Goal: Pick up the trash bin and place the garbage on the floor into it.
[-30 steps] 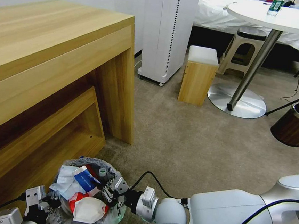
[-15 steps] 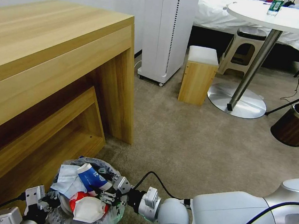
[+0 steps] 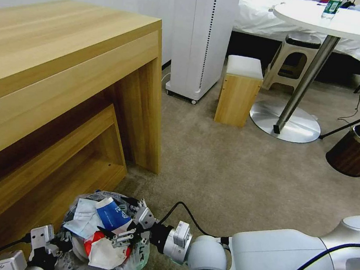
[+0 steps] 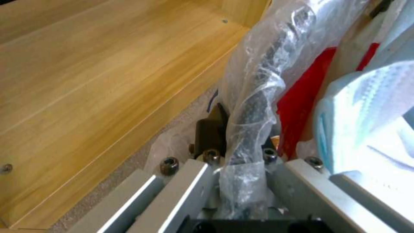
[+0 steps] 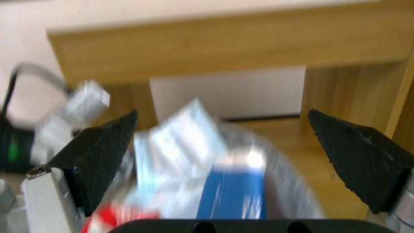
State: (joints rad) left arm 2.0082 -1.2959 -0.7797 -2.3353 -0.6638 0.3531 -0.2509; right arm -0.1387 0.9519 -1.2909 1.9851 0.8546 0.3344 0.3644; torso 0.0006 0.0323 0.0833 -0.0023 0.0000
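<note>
The trash bin, lined with a crinkly plastic bag, stands at the bottom left of the head view beside the wooden desk. It is heaped with garbage: a blue-white wrapper, pale blue face masks, a red wrapper and a white piece. My left gripper is shut on the bin's bagged rim, one dark finger outside it. My right gripper hovers open over the heap. In the right wrist view its black fingertips stand wide apart around the blue-white wrapper.
A wooden desk with a low shelf rises on the left, close to the bin. Farther off stand a white appliance, a small wooden stool, a round table's metal base and a dark brown bin. Beige carpet lies open between.
My right gripper has risen and opened and its fingers now straddle the top of the heap. The blue-white wrapper tipped up, then settled a little farther into the bin. The left gripper kept still.
</note>
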